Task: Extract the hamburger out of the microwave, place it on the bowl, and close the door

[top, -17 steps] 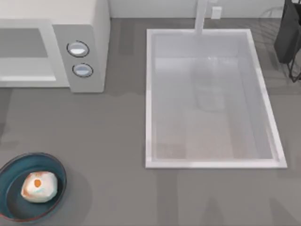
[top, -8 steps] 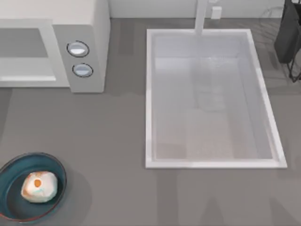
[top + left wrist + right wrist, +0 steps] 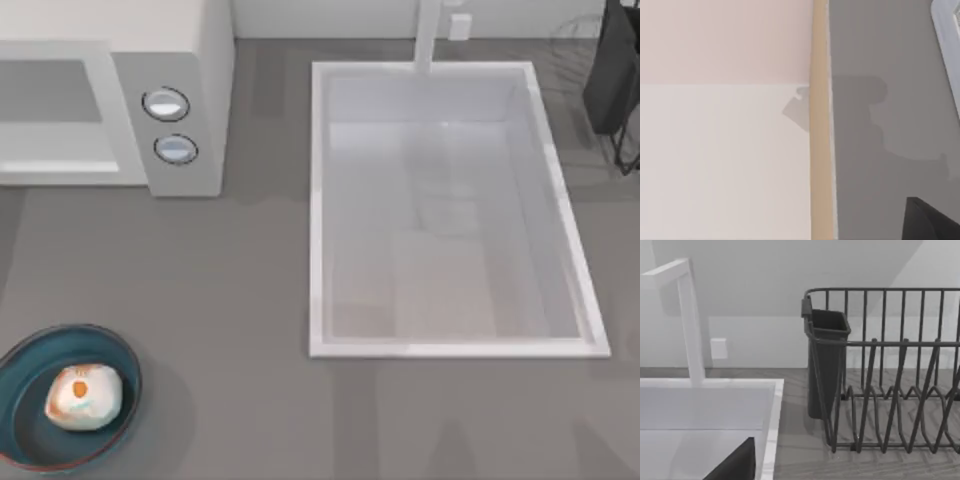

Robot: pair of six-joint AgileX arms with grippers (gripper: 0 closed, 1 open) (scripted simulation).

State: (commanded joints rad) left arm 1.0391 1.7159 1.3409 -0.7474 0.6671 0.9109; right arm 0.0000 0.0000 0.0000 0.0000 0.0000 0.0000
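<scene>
1. Pincer state: I cannot tell whether either is apart or together. A dark wedge at the edge of the left wrist view is probably part of my left pincer (image 3: pixel 935 222), which hangs over the worktop (image 3: pixel 240 300) near its front edge. A similar wedge in the right wrist view is probably part of my right pincer (image 3: pixel 735 465), above the sink (image 3: pixel 460 349) and facing the rack (image 3: pixel 890 390). Neither holds anything that I can see.
2. Location: the hamburger (image 3: pixel 84 397) sits inside the bowl (image 3: pixel 30 420), at the near left corner of the worktop. It is well apart from the microwave (image 3: pixel 120 20) at the far left.
3. Door: the door (image 3: pixel 55 100) appears to lie flush across the microwave front, so I judge it closed and the task complete or nearly so.
4. Handling: I judge the hamburger to be light and soft.
   - It would deform under a hard squeeze.
   - If regrasped, take it across its widest part, from above, with light pressure.
   - The bowl is probably rigid with a smooth glaze, and a nudge could slide it.
5. View comparison:
   - The top view supplies the hamburger, bowl, microwave knobs and the whole sink outline.
   - The right wrist view adds the rack's upright wires, its dark cup and the faucet (image 3: pixel 690 320) side-on.
   - The left wrist view adds the worktop's tan front edge and the pale surface beyond it.
</scene>
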